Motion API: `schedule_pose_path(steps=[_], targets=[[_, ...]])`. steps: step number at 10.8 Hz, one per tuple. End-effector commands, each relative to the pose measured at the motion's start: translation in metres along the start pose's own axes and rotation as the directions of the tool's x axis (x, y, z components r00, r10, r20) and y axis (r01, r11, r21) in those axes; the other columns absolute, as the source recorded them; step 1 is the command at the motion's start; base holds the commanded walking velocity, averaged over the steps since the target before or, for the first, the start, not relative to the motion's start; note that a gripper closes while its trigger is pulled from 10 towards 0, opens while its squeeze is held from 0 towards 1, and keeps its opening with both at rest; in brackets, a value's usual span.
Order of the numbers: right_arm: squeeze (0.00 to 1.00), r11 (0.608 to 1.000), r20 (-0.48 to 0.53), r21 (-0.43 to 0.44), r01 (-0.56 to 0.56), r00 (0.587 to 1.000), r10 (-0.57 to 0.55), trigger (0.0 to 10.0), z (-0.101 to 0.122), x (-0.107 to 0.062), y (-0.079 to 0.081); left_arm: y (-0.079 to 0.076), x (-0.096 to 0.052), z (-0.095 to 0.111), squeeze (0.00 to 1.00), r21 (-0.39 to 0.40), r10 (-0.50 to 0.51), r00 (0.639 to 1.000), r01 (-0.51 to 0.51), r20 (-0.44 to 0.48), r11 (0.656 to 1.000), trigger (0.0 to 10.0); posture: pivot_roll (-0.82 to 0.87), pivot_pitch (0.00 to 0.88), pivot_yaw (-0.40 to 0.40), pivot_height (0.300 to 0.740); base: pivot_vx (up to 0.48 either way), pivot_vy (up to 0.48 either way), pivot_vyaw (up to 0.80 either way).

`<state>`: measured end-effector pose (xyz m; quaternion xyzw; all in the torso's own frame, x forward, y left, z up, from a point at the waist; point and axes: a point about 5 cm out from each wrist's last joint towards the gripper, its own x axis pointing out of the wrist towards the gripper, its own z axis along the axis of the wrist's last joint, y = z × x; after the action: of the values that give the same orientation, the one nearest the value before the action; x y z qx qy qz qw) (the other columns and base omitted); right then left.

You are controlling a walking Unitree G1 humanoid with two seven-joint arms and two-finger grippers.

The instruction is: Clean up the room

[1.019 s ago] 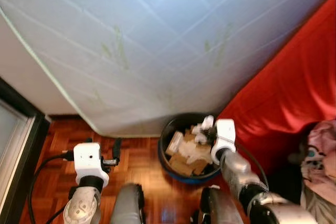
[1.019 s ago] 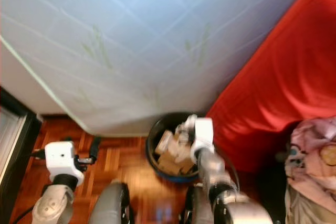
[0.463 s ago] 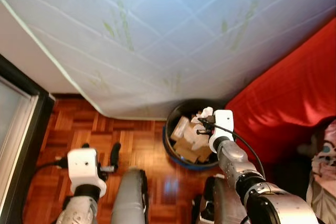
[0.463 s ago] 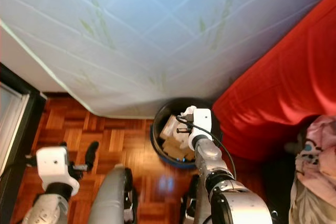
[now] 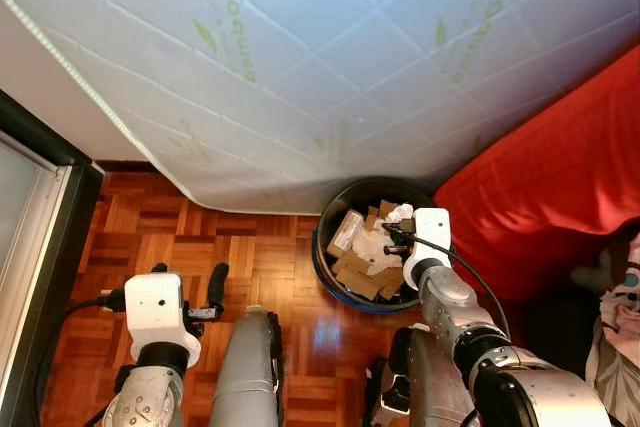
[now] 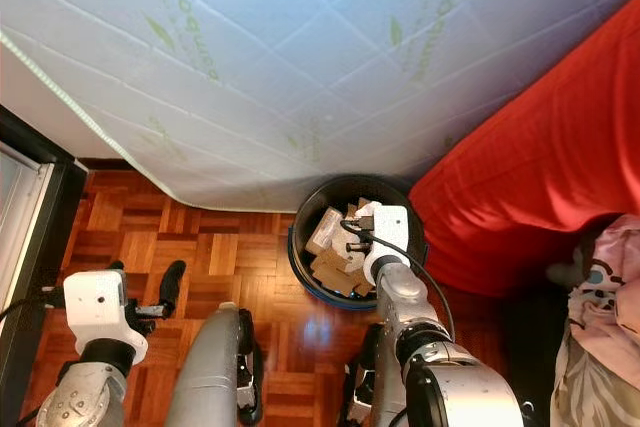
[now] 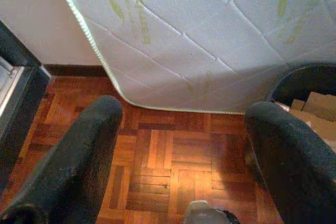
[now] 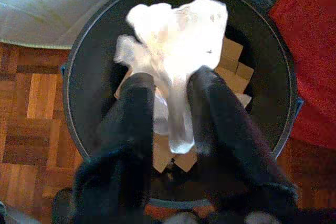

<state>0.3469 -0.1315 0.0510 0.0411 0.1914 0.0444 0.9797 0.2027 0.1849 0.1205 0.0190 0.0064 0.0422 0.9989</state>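
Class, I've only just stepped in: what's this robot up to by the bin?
The right gripper is over the black bin, its fingers closed on a crumpled white plastic wrapper. The bin stands on the parquet floor between a leaning mattress and a red sofa, and already holds cardboard scraps. The wrapper has not been dropped yet. The left gripper is open above the floor, holding nothing.
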Motion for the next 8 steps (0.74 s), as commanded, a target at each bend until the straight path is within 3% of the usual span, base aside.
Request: schedule_pose_path(steps=[1,7,8], targets=[[1.00,1.000,-0.054,0.010,0.002,0.999,-0.002,10.0,-0.015,-0.003,-0.001,0.003,-0.006,-0.005,0.00,0.002,0.014,0.999,-0.014,-0.033,1.000,10.0,0.26,0.439,-0.011,0.635,0.000,0.000,0.00],[1.00,0.996,-0.047,-0.033,-0.081,0.996,0.079,10.0,-0.011,-0.001,0.013,0.005,-0.006,-0.006,0.00,0.006,0.022,0.999,-0.021,-0.044,1.000,10.0,0.27,0.442,-0.011,0.635,0.000,0.000,0.00],[0.00,0.996,-0.035,-0.032,-0.079,0.996,0.078,10.0,-0.010,-0.001,0.011,0.004,-0.003,-0.008,0.00,0.003,0.018,0.999,-0.017,-0.048,1.000,10.0,0.26,0.436,-0.010,0.635,0.000,0.000,0.00]])
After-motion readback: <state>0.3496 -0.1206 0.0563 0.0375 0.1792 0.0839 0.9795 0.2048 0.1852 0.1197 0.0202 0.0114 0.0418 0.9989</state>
